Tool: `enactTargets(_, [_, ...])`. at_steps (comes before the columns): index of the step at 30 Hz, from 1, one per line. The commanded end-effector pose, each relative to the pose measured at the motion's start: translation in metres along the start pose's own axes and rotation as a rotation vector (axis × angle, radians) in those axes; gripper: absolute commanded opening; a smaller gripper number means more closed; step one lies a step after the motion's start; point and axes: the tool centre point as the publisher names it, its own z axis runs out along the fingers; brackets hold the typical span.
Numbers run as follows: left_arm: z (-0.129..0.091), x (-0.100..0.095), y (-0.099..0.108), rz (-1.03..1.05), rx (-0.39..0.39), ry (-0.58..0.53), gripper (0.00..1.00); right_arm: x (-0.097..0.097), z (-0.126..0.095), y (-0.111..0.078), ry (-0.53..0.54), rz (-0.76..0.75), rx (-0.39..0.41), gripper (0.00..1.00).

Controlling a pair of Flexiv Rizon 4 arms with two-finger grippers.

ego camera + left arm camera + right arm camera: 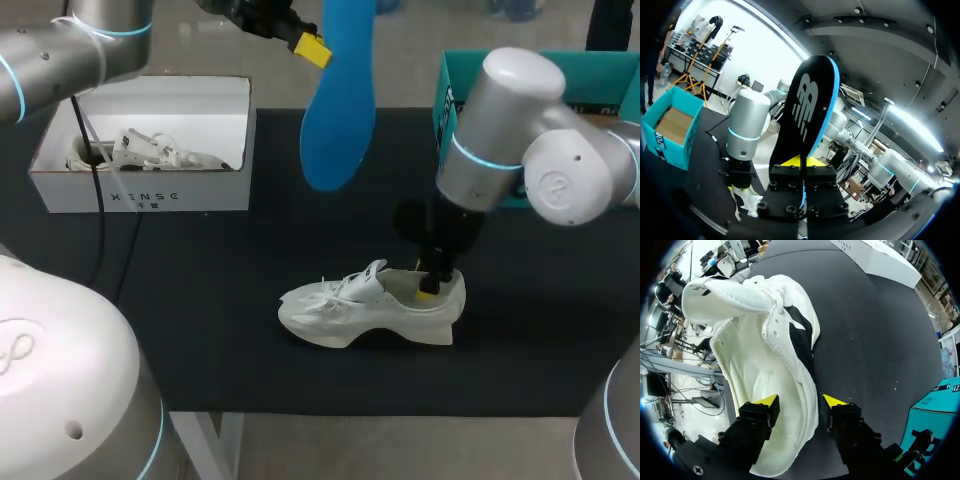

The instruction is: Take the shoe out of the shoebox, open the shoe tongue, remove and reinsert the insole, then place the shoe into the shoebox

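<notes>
A white sneaker (370,305) lies on its sole on the black table, toe pointing left. My right gripper (432,285) comes down at its heel. In the right wrist view the sneaker (760,340) fills the space ahead, and the right gripper (800,401) straddles the heel's side wall, one finger inside the shoe and one outside, open with small gaps. High over the table's back, my left gripper (310,48) is shut on the side edge of a blue insole (340,100), which hangs down. The left wrist view shows the insole (807,110) standing up from that gripper (801,161).
A white shoebox (140,195) with white contents stands open at the back left. A teal box (600,75) stands at the back right, behind my right arm. Black mat lies bare in front of and left of the sneaker.
</notes>
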Motion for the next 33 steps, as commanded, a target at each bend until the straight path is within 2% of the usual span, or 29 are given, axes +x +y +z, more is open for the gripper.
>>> enactTargets(1, [-0.001, 0.000, 0.000, 0.000, -0.002, 0.001, 0.00, 0.000, 0.004, -0.001, 0.000, 0.001, -0.009, 0.00])
enactTargets(8, [-0.001, 0.000, 0.000, 0.000, -0.002, 0.001, 0.00, 0.002, 0.002, -0.001, -0.011, 0.003, -0.010, 0.00])
enactTargets(14, [-0.001, 0.000, 0.000, 0.000, -0.002, 0.001, 0.00, 0.003, -0.017, -0.007, -0.051, 0.017, -0.010, 0.00])
enactTargets(18, [-0.001, 0.000, 0.000, 0.000, -0.002, 0.001, 0.00, 0.005, -0.042, -0.011, -0.098, 0.026, -0.010, 0.00])
enactTargets(28, [-0.001, 0.000, 0.000, 0.000, -0.002, 0.001, 0.00, 0.009, -0.121, -0.028, -0.242, 0.029, 0.024, 0.00])
enactTargets(33, [-0.001, 0.000, 0.000, 0.000, -0.002, 0.001, 0.00, 0.006, -0.145, -0.029, -0.272, 0.008, 0.047, 0.00])
